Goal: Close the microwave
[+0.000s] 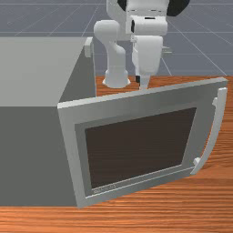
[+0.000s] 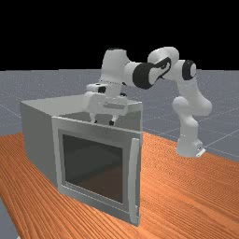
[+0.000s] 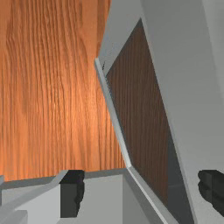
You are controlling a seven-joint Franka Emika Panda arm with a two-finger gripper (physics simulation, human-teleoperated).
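One grey boxy microwave [image 2: 37,140], its flat dark-windowed door [image 2: 98,203] stood open, white two-finger end effector [image 2: 102,122] was near door's top edge, fingers apart.

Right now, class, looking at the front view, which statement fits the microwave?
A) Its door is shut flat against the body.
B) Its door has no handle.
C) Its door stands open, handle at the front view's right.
C: the door angles away from the microwave body, with its curved handle along the free edge.

Wooden table [image 2: 186,191], gridded grey floor [image 2: 225,126], black backdrop [image 2: 56,32]
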